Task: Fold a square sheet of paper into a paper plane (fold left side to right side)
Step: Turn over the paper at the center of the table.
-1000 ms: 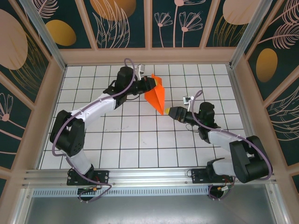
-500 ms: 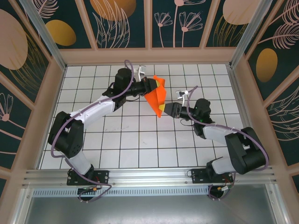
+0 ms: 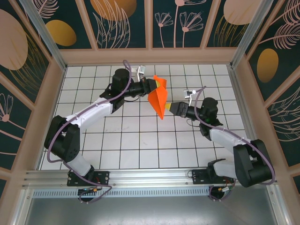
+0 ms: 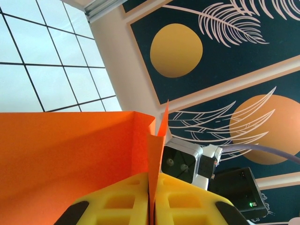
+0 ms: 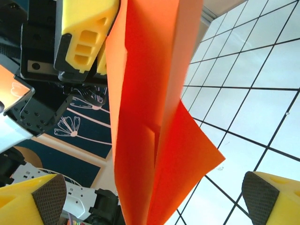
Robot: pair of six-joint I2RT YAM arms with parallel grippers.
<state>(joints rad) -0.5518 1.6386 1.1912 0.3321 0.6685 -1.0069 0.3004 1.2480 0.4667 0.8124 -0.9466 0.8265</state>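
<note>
**Overhead view.** The left arm reaches from the near left toward the far centre of the white gridded surface. The right arm reaches in from the near right. Between their tips hangs the paper, bright orange, folded into a narrow triangle and held off the surface. Its broad end meets the tip of the left arm. Its point lies just beside the tip of the right arm.

**Left wrist view.** The left fingers, yellow, are pressed together on a thin edge of the paper, which runs up the seam between them. A broad orange panel spreads to the left of the seam, with a crease where it turns. Behind the paper sits a white housing with two lenses. Beyond it is a dark wall panel painted with circles and leaves.

**Right wrist view.** The right fingers, yellow with dark pads, are spread wide, one at each lower corner. The paper hangs in the gap between them in overlapping layers, and no contact with either pad can be seen. At top left the left fingers pinch its upper part.
</note>
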